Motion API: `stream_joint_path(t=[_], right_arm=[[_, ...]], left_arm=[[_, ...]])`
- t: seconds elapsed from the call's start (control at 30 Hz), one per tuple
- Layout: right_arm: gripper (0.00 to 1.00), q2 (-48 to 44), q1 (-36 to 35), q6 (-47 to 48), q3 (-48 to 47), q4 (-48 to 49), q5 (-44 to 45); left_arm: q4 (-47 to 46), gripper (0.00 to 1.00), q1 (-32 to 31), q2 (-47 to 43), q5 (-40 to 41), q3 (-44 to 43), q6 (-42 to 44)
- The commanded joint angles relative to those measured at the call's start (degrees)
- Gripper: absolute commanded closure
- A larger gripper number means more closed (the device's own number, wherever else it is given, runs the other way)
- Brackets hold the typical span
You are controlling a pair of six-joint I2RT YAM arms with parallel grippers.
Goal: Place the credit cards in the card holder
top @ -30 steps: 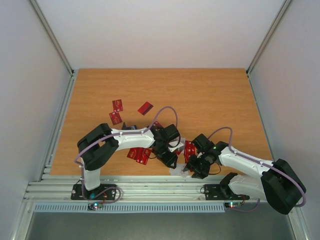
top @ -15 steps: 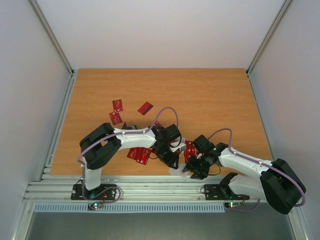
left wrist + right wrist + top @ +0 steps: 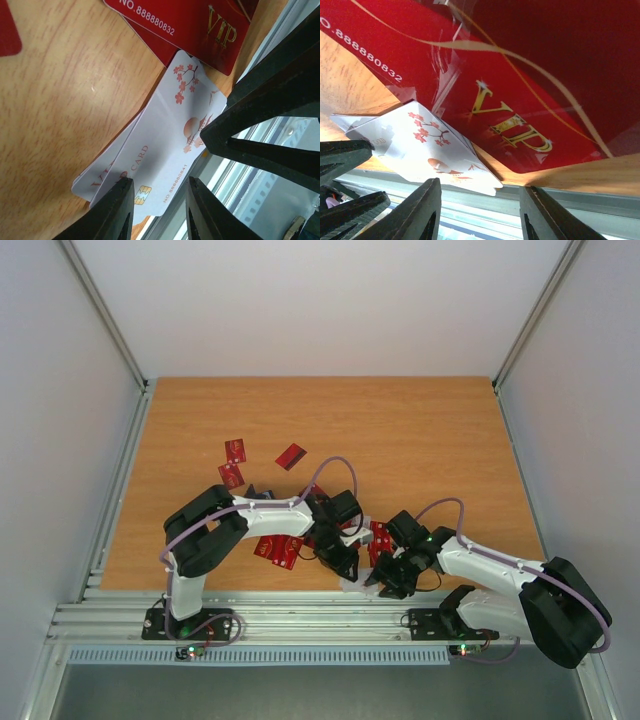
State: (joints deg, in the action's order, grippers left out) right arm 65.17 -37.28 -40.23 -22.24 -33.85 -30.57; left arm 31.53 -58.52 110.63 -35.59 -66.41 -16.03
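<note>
Two or three stacked white credit cards [image 3: 355, 580] with red blossom print lie at the table's front edge, overhanging it; they show in the left wrist view [image 3: 165, 150] and the right wrist view [image 3: 430, 150]. My left gripper [image 3: 345, 564] [image 3: 157, 212] is partly closed, low over the near end of the top white card. My right gripper [image 3: 376, 582] [image 3: 480, 215] is open, just right of the white cards, facing the left one. Red VIP cards [image 3: 520, 75] [image 3: 190, 25] lie partly over the white ones. The navy card holder [image 3: 257, 493] peeks out behind my left arm.
More red cards lie loose on the wooden table: a pile [image 3: 278, 550] under my left arm and three further back [image 3: 235, 450] [image 3: 291, 455] [image 3: 231, 476]. A metal rail [image 3: 300, 615] runs just past the table's front edge. White walls enclose three sides.
My left gripper has shifted slightly toward the front edge and the white cards. My right gripper has barely moved. The cards have not visibly moved.
</note>
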Motion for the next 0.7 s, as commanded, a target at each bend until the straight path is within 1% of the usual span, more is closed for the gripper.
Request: stream_joint_path(t=[0.0, 0.23, 0.5, 0.67], right_arm=[[0.57, -0.8, 0.2, 1.7, -1.2, 5.6, 0.9], [0.61, 0.0, 0.1, 4.3, -2.9, 7.0, -1.0], [0.64, -0.5, 0.1, 6.6, -4.5, 4.7, -2.0], [0.65, -0.2, 0.1, 8.2, -5.6, 3.3, -3.0]], left_arm=[[-0.4, 0.68, -0.4, 1.9, -0.1, 1.2, 0.9], [-0.7, 0.69, -0.4, 2.7, -1.0, 1.3, 1.4], [-2.2, 0.69, -0.4, 3.1, -5.8, 2.2, 2.1], [-2.4, 0.69, -0.4, 3.5, -6.9, 2.2, 2.5]])
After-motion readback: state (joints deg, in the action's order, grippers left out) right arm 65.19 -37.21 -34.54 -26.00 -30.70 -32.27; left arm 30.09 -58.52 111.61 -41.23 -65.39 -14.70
